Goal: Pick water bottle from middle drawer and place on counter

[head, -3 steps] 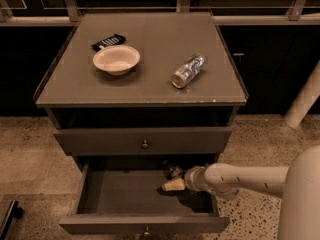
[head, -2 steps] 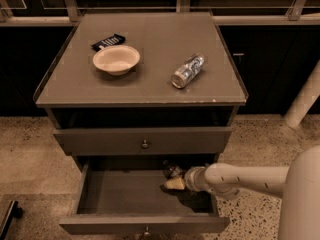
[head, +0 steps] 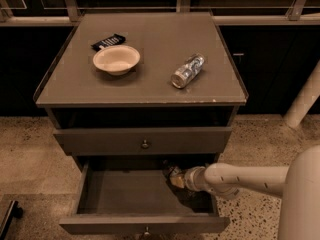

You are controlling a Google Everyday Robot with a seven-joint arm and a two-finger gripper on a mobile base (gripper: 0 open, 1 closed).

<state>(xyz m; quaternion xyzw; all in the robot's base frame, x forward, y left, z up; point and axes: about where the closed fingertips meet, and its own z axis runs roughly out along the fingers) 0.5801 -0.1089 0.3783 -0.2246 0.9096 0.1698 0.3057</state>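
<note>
The middle drawer (head: 125, 194) is pulled open below a shut drawer and shows a bare grey floor. My gripper (head: 173, 176) is inside it at the back right, on the end of the white arm (head: 235, 178) that reaches in from the right. The slim water bottle with the red-and-white label is not in view; the dark back corner by the gripper hides whatever is there. The counter (head: 150, 79) is the flat grey-brown top of the cabinet.
On the counter lie a silvery drink can on its side, a pale bowl (head: 116, 59) and a black packet (head: 108, 41). The shut drawer (head: 145, 141) has a round knob. A white post (head: 305, 101) stands at the right.
</note>
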